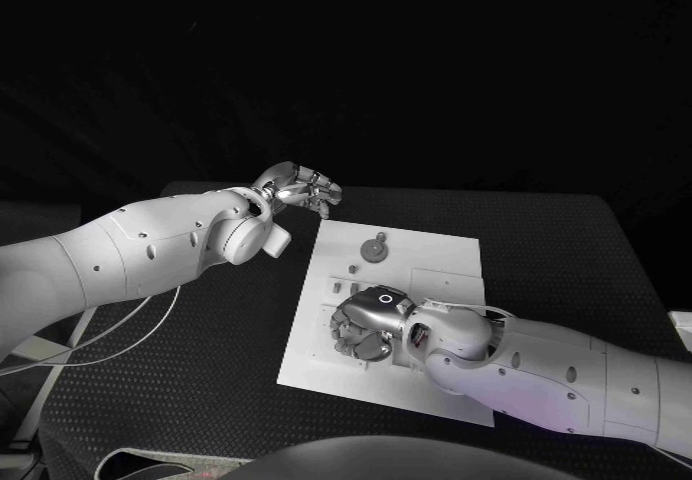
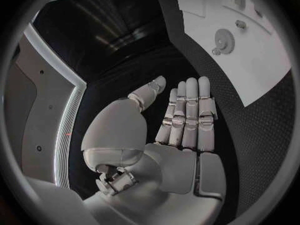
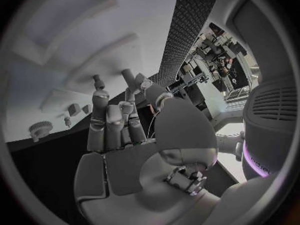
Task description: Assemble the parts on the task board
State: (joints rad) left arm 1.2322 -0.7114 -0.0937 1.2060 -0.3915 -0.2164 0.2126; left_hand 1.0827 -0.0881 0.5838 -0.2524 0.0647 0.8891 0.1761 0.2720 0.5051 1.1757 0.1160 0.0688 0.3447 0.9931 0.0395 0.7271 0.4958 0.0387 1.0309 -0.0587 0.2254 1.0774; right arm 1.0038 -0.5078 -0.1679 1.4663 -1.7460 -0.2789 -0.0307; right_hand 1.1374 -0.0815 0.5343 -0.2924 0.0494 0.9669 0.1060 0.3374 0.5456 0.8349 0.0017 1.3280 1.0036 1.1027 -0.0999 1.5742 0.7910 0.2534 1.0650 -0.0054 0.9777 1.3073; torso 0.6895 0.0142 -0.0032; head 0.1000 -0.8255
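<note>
The white task board (image 1: 427, 254) lies in the middle of the black table. A round gear part (image 1: 376, 247) sits near the board's far edge, and it appears in the left wrist view as the gear (image 2: 223, 37) and in the right wrist view as the gear (image 3: 39, 130). Small pegs (image 1: 351, 268) stand just nearer than it. My right hand (image 1: 368, 322) hovers well above the board's near left part, its fingers (image 3: 100, 110) and thumb clear of the board (image 3: 75, 45); whether they pinch anything is hidden. My left hand (image 1: 299, 190) hovers beyond the board's far left corner, fingers (image 2: 187, 112) straight and holding nothing.
The board has a shallow square recess (image 1: 441, 284) right of my right hand. Black table surface (image 1: 202, 350) surrounds the board. A cable (image 1: 116, 335) hangs off the table's left side under my left arm.
</note>
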